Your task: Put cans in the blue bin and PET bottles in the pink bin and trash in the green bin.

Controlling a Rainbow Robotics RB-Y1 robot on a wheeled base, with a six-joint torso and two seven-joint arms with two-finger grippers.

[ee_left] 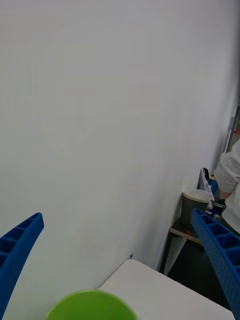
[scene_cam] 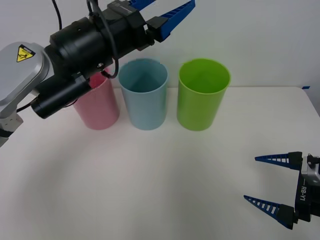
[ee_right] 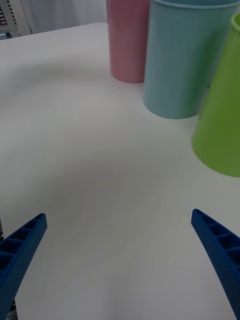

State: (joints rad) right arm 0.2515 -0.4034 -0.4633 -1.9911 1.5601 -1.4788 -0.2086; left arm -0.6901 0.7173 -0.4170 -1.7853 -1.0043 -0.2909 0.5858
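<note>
Hovering high above the row of bins, the left end effector [scene_cam: 160, 12] is spread wide with nothing between its blue fingers, pointing toward the wall beyond the green bin [scene_cam: 203, 93]. Its wrist view looks out level at the wall, with that bin's rim [ee_left: 92, 305] at the bottom edge, so it sits roughly over or just short of the opening. No trash, can or bottle lies on the table [scene_cam: 150, 180] in any view. My reading is that a drop into the green bin is either just finished or the arm is simply raised there; the bin's inside shows plain green from the front, with its floor hidden, so whether trash is in it cannot be told.

The pink bin [scene_cam: 97, 105], blue bin [scene_cam: 145, 92] and green bin stand upright in a line near the table's far edge, close beside one another, pink on the robot's left and green on its right.

The right end effector [scene_cam: 272, 182] hangs low near the table's near right corner, also wide open and empty, well apart from the bins, facing them across bare table [ee_right: 100, 165].

With nothing left to pick up in sight, the next move likely calls for drawing the left arm back clear of the rims without knocking a bin.
</note>
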